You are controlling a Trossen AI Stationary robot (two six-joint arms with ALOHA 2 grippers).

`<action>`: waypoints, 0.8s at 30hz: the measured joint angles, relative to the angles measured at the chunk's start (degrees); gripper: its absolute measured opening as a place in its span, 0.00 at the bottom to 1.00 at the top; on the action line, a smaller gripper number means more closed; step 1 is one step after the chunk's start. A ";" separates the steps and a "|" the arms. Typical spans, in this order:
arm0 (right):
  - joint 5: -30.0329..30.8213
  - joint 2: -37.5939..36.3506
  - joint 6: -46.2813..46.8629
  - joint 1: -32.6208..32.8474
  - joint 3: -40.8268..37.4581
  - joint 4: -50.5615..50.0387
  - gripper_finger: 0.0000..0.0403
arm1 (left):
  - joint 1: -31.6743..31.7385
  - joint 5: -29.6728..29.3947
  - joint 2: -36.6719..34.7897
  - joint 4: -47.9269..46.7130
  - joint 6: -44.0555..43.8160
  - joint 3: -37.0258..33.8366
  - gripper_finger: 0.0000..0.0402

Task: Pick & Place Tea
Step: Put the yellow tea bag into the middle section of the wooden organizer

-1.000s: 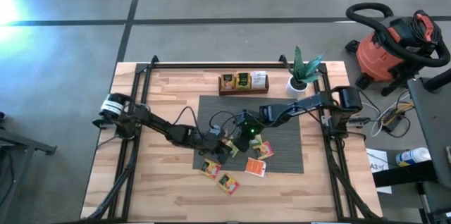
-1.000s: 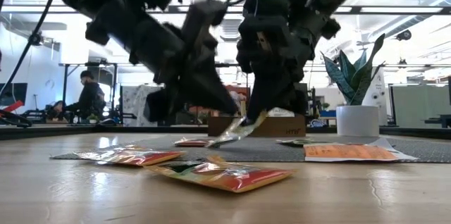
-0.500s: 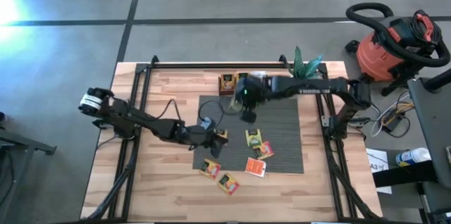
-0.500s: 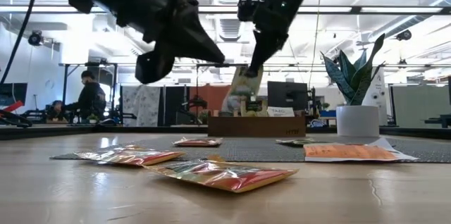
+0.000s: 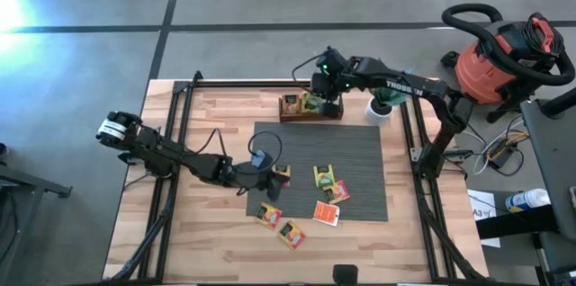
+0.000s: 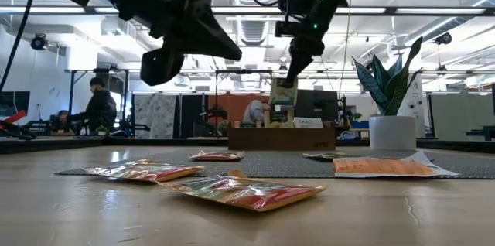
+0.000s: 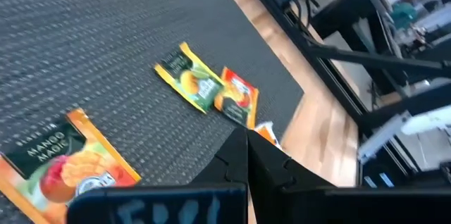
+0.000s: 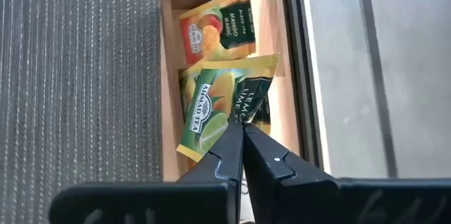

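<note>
My right gripper [image 5: 321, 97] is over the dark wooden tray [image 5: 290, 116] at the table's far edge, shut on a green-and-yellow tea sachet [image 8: 215, 108]. An orange sachet [image 8: 215, 30] lies in the tray beside it. My left gripper [image 5: 270, 183] hangs shut and empty above the grey mat's [image 5: 360, 156] left edge. Several more tea sachets lie flat on the mat and on the wood in front of it, among them a yellow-green one [image 5: 325, 176], an orange one [image 5: 326, 213] and one on the bare wood [image 5: 290, 232]. My right gripper pinches the green-and-yellow sachet by one edge [image 8: 238, 117] between its two fingers. The fingers slant down at it from above. The sachet hangs upright below them [image 6: 283, 99], over the tray; whether its lower edge touches the tray, I cannot tell.
A potted plant in a white pot [image 5: 382, 104] stands just right of the tray. A red shop vacuum [image 5: 504, 57] sits on the floor beyond the table's right side. A person [image 6: 97, 107] shows in the room behind the table.
My right gripper has lifted the green-and-yellow sachet off the mat, swung up and toward the far edge, and rolled its wrist; it now holds the sachet over the tray. My left gripper has risen from the mat and drawn back a little toward the left, staying shut.
</note>
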 joint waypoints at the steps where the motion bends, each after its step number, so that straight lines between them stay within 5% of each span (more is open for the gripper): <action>1: -0.02 0.00 -1.15 -0.01 -0.06 0.07 0.02 | 0.00 -0.67 0.00 0.00 -0.06 0.00 0.00; 14: -3.42 0.02 -14.13 0.16 -3.29 1.21 0.02 | 0.02 -10.04 0.00 -0.05 -1.50 0.00 0.00; 24: -3.46 0.82 -17.74 0.14 -7.49 11.39 0.02 | 0.04 -10.64 0.00 -0.03 -2.51 0.00 0.00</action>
